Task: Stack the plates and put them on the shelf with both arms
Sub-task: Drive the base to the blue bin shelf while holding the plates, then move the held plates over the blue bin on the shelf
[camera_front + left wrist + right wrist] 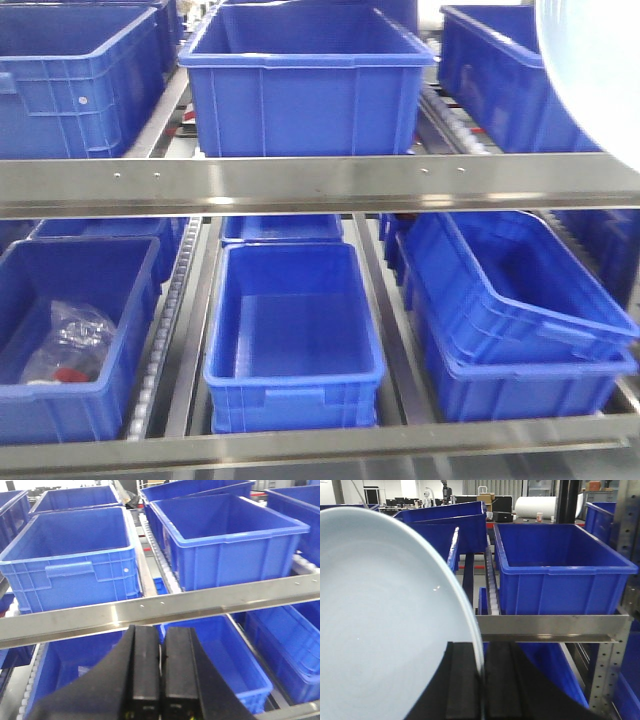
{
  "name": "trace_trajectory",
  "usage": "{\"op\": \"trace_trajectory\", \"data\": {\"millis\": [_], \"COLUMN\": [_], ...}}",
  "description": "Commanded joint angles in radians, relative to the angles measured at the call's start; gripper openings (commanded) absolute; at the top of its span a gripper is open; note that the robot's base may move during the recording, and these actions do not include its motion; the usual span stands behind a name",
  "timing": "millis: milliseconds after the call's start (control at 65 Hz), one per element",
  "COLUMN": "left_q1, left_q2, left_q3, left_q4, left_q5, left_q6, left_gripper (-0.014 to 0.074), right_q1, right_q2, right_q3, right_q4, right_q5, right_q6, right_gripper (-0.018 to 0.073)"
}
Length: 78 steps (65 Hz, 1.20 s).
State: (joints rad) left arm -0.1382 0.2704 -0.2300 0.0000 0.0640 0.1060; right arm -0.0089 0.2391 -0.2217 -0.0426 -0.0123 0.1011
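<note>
A pale bluish-white glossy plate [385, 620] fills the left of the right wrist view, standing on edge. My right gripper [481, 647] is shut on its rim, one black finger on each side. The same plate [600, 60] shows as a pale curve at the top right of the front view, in front of the shelf's upper level. My left gripper [161, 630] is shut, its fingers [145, 670] pressed together with nothing seen between them, hovering before the shelf's steel rail [160, 607].
The shelf rack has steel front rails [320, 185] and roller tracks. Blue plastic bins stand on both levels: a large one at upper centre [305, 85], an empty one at lower centre [295, 340], a tilted one at lower right [520, 290]. The lower left bin [70, 340] holds a clear bag.
</note>
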Motion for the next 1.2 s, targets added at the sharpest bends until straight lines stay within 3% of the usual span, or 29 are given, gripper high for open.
{"op": "trace_trajectory", "data": {"millis": [0, 1185], "left_q1": [0.001, 0.001], "left_q2": [0.004, 0.004], "left_q3": [-0.03, -0.03], "left_q4": [-0.008, -0.008], "left_q5": [-0.082, -0.082], "left_q6": [-0.006, -0.006], "left_gripper": [0.0082, 0.0082], "right_q1": [-0.001, -0.001], "right_q2": [0.006, 0.006], "right_q3": [-0.033, -0.033], "right_q4": [-0.004, -0.004], "right_q5": [-0.104, -0.104], "right_q6": [-0.003, -0.003], "right_gripper": [0.0057, 0.0057]}}
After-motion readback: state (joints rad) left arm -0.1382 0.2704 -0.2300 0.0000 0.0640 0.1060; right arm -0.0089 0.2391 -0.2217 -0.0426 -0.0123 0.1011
